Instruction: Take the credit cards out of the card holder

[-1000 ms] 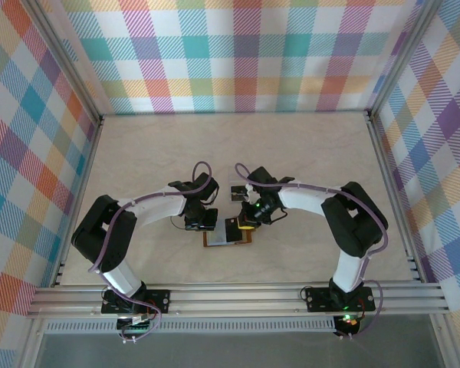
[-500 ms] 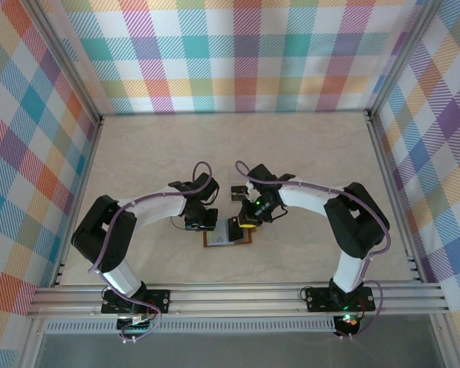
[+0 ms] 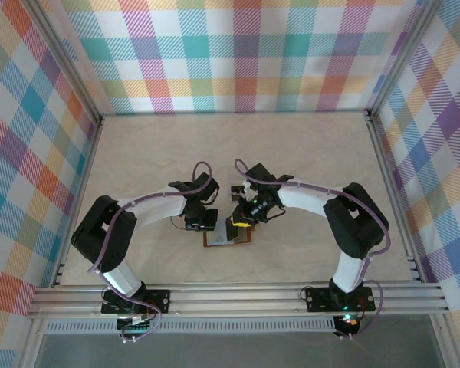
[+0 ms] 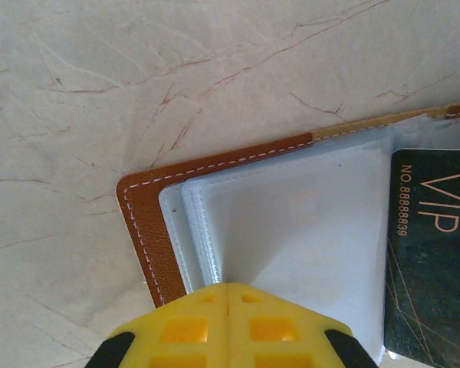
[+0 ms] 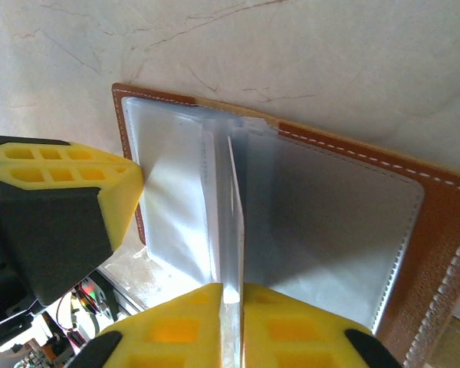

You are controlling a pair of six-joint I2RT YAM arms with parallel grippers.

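Shifting slightly leftward since a second ago, the right gripper (image 3: 241, 221) is hovering in the top view over the small flat brown leather-look card holder (image 3: 228, 240), which is lying open on the pale marbled table (image 3: 291, 146) between both arms; the left gripper (image 3: 203, 223) is pressing its left edge. From the left wrist, yellow fingers (image 4: 192, 322) are sitting together on the greyish clear plastic sleeves (image 4: 291, 230), a dark VIP-printed credit card (image 4: 429, 261) showing at their right. From the right wrist, the right gripper's jaws are pinching one upright whitish sleeve leaf (image 5: 234, 222)
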